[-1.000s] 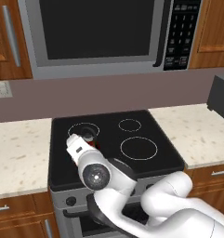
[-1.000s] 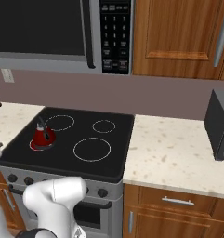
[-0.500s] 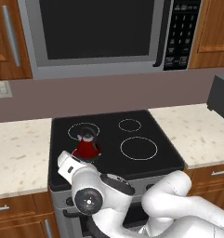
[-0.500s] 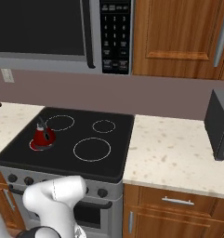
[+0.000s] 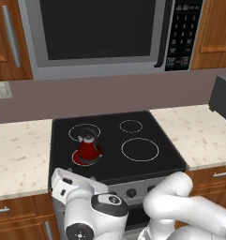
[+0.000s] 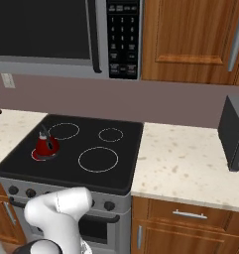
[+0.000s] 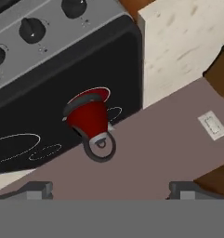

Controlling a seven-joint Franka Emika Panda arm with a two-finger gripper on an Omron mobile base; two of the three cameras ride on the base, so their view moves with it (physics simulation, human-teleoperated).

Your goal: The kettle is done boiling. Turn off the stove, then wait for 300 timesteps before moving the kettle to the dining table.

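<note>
The red kettle (image 5: 88, 149) (image 6: 45, 145) (image 7: 88, 118) stands upright on the front left burner of the black stove (image 5: 147, 166) (image 6: 123, 161) (image 7: 118, 60). A red glowing ring (image 7: 98, 91) shows under it. My gripper (image 7: 109, 191) is open, its fingertips (image 7: 37, 190) wide apart with nothing between them. It points across the cooktop at the kettle from the stove's front left, well short of it. In the left base view the white hand (image 5: 66, 183) hangs at the stove's front left corner. Dark knobs (image 7: 31, 29) (image 6: 109, 205) line the steel front. The dining table is out of view.
A steel microwave (image 5: 100, 35) (image 6: 51, 34) hangs over the stove. Speckled counter (image 5: 18, 154) (image 6: 190, 166) runs on both sides, with a dark boxy appliance (image 6: 234, 131) at the right. A wall outlet (image 5: 2, 89) (image 7: 211, 125) sits left of the stove. Wooden cabinets (image 6: 190, 37) flank the microwave.
The hand has drawn back from in front of the kettle toward the stove's front left corner and dropped lower, uncovering the kettle. The kettle has stayed put and the jaws have stayed open.
</note>
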